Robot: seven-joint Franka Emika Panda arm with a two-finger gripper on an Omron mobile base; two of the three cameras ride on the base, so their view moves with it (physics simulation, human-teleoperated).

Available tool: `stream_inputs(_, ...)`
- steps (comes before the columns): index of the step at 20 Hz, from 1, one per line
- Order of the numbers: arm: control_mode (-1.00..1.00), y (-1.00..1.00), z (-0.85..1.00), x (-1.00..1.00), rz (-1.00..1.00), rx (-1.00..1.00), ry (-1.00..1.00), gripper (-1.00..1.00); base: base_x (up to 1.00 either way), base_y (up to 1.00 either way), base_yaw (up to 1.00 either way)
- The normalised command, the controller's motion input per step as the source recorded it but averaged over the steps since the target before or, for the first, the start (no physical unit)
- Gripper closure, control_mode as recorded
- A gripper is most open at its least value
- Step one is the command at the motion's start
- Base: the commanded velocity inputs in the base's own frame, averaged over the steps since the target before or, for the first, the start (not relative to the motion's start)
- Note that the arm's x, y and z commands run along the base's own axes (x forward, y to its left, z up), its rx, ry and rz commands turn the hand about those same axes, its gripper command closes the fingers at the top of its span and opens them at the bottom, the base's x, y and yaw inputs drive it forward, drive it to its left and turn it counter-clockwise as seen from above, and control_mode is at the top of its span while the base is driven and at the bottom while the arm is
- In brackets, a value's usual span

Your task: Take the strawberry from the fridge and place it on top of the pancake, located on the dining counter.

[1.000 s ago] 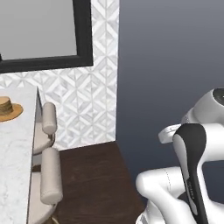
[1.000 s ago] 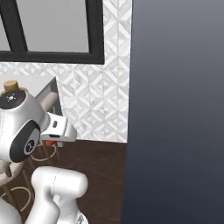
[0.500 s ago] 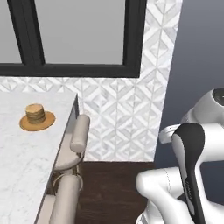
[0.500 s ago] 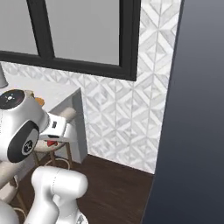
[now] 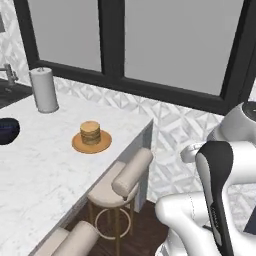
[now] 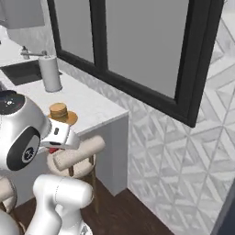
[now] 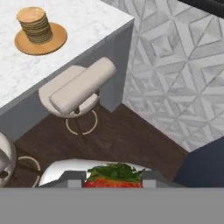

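We see the strawberry (image 7: pixel 114 176) pinched between the fingers of our hand (image 7: pixel 113 180), red flesh and green leaves showing at the bottom of the hand view, above the dark wood floor (image 7: pixel 127 140). Well apart from it, the pancake (image 5: pixel 90 133) stack sits on an orange plate (image 5: pixel 102 144) on the white marble tabletop (image 5: pixel 45 170). A tan stool (image 5: pixel 121 182) stands at that tabletop's edge, and a paper towel roll (image 5: pixel 44 90) stands farther back.

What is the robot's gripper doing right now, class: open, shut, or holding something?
Gripper: shut on the small red strawberry with green leaves, held between its fingertips.
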Motion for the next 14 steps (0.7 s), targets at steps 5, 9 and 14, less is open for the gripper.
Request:
stream_inputs(5,1.0,0.0,0.0,0.0,0.0,0.0,0.0,1.0,0.68,-0.47,0.83)
stream_inputs(9,1.0,0.0,0.0,0.0,0.0,0.0,0.0,1.0,0.56,-0.36,0.87)
stream_inputs(14,1.0,0.0,0.0,0.0,0.0,0.0,0.0,1.0,0.23,-0.44,0.83)
